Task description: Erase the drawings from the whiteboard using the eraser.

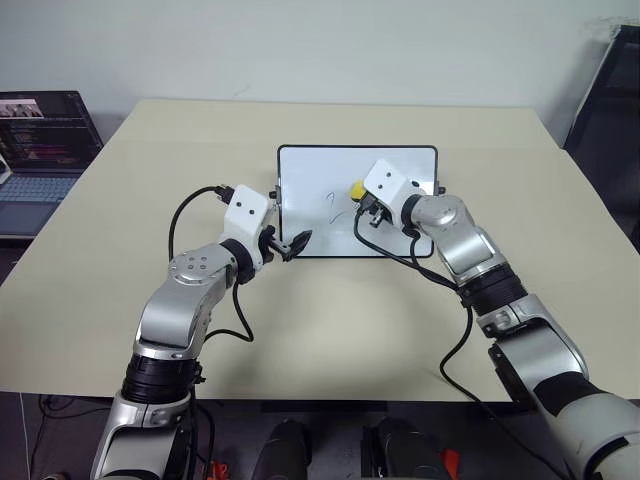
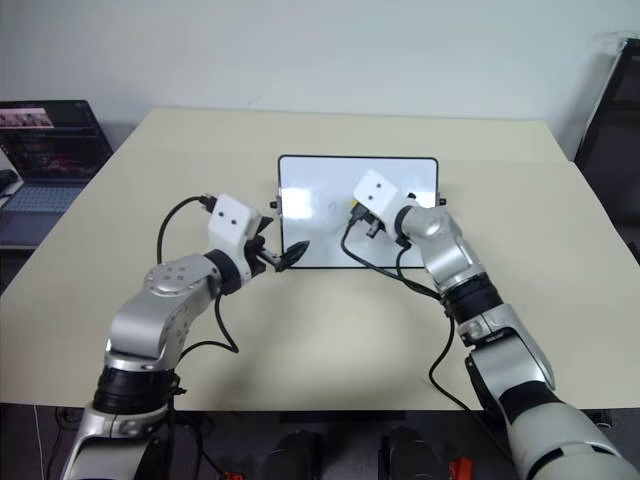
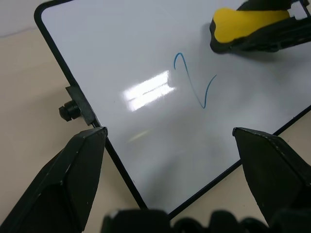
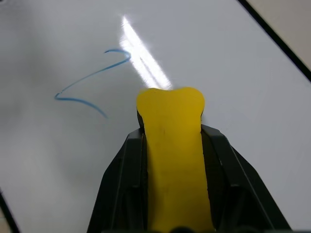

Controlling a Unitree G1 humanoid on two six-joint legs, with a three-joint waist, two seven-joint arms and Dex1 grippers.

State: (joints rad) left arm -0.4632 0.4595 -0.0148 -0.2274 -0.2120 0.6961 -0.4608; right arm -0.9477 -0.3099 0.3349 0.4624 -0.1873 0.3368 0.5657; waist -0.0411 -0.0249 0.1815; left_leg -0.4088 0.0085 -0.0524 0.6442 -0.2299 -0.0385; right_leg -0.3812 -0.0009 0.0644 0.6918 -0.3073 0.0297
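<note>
We see a big tan table [image 1: 330, 330] with a small whiteboard [image 1: 300, 170] propped up at a tilt near its middle. The board is white with a thin black frame, and a little black knob [image 3: 69, 111] sticks out from its side. A thin blue drawing [image 3: 193, 80], shaped a bit like a "2", sits on the board. Our right gripper [image 4: 171, 109] is pinched tight on the yellow eraser [image 4: 171, 126], which pokes out past the two black fingers [image 4: 121, 174]. The eraser is over the white part of the board, just beside the blue drawing but not on it. We cannot tell if the eraser touches the board. Our left gripper [image 1: 292, 245] is at the board's near left corner, with its two fingers [image 3: 73, 170] spread wide and nothing between them. One finger is out past the black frame and the other is over the near edge. A laptop [image 1: 40, 140] with its screen on sits off to the far left.
</note>
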